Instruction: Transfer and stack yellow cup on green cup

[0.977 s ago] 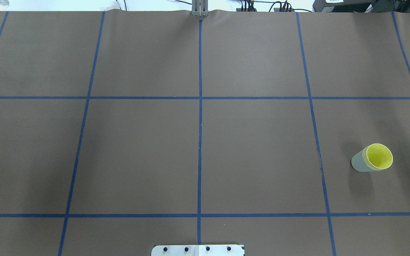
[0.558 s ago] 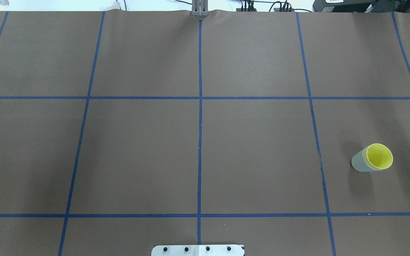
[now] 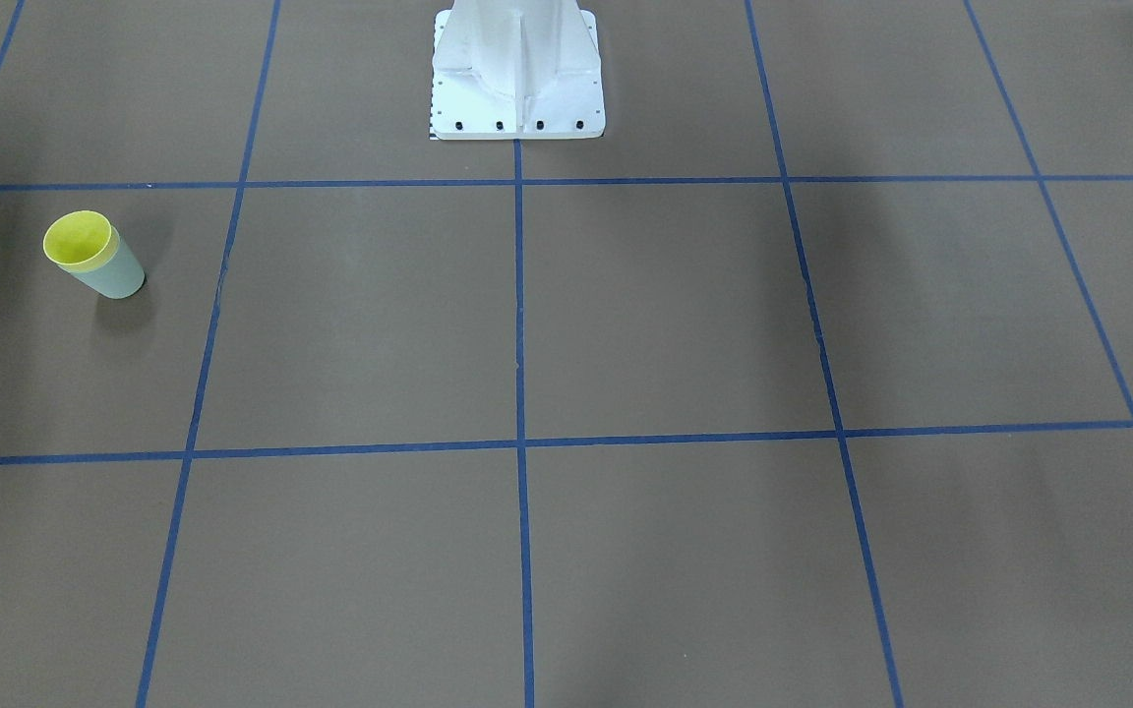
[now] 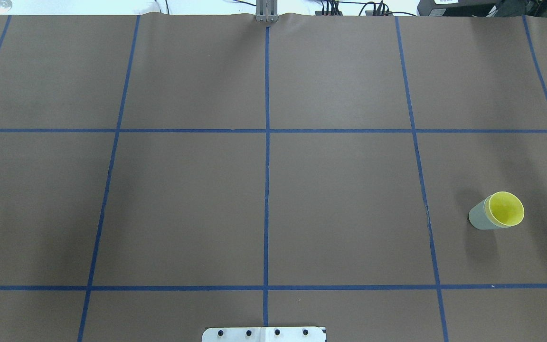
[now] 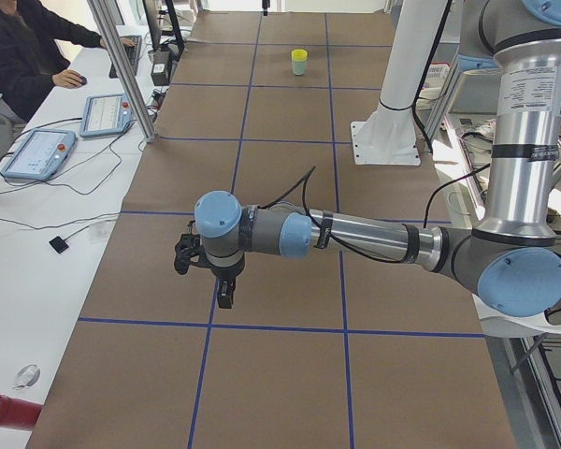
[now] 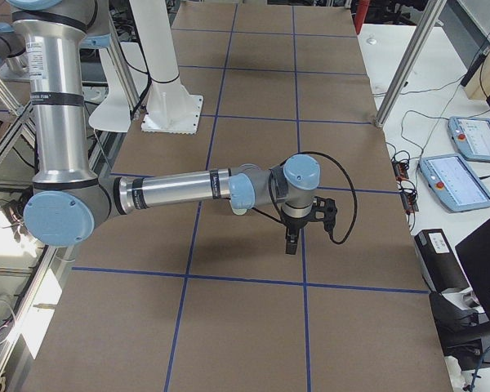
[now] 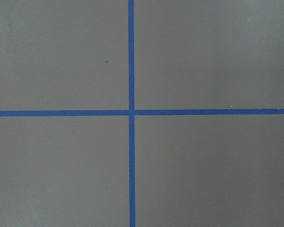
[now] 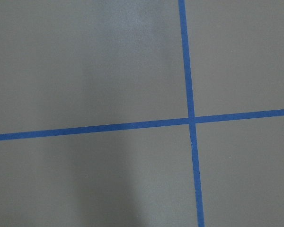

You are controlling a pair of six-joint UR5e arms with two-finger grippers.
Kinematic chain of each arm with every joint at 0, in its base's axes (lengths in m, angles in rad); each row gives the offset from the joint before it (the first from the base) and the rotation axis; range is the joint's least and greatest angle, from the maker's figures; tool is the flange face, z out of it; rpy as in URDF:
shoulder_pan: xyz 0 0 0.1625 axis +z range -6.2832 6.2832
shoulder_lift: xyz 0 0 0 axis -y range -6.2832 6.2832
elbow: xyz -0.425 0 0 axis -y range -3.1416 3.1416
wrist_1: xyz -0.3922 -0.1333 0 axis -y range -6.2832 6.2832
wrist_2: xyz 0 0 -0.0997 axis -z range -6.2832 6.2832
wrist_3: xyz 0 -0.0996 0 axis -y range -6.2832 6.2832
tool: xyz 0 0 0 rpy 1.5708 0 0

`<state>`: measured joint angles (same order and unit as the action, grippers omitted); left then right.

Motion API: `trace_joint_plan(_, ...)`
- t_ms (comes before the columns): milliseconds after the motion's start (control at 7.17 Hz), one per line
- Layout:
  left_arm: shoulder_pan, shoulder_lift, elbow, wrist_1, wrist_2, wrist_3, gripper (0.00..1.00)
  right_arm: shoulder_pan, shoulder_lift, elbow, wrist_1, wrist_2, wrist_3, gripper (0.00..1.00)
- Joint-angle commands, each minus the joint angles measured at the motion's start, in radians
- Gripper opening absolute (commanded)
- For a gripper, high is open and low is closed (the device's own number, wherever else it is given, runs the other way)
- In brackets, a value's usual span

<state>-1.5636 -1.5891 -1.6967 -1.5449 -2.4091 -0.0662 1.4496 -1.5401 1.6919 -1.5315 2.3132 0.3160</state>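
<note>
Overhead exterior view: the yellow cup (image 4: 506, 209) sits nested in the green cup (image 4: 478, 218), upright at the right of the worktop (image 4: 340, 204). Above it hang the left gripper (image 5: 224, 297) and the right gripper (image 6: 291, 245); how wide their fingers are cannot be told.

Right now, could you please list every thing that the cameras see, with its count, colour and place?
yellow cup: one, bright yellow, nested inside the green cup
green cup: one, pale green, upright on the robot's right side of the table
table: one, brown cover
tape lines: several, blue, a grid on the cover
pedestal: one, white, middle of the robot's edge of the table
touch panels: two, grey, on the operators' bench
person: one, dark clothes, seated at that bench
left arm: one, silver and blue, stretched over the table
left tool: one, black, above the table; open or shut, cannot tell
right arm: one, silver and blue, over the table
right tool: one, black, above the table; cannot tell
</note>
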Motion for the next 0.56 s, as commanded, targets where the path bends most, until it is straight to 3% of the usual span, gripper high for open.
trace_joint_plan(0,0.001,0.006,0.0,-0.003,-0.004,-0.001,1.0,0.0,0.0,0.0,-0.001,-0.002,0.0,1.0)
trace_joint_plan(419,0.001,0.006,-0.001,-0.001,-0.008,-0.012,1.0,0.0,-0.003,0.0,0.001,-0.002,0.0,1.0)
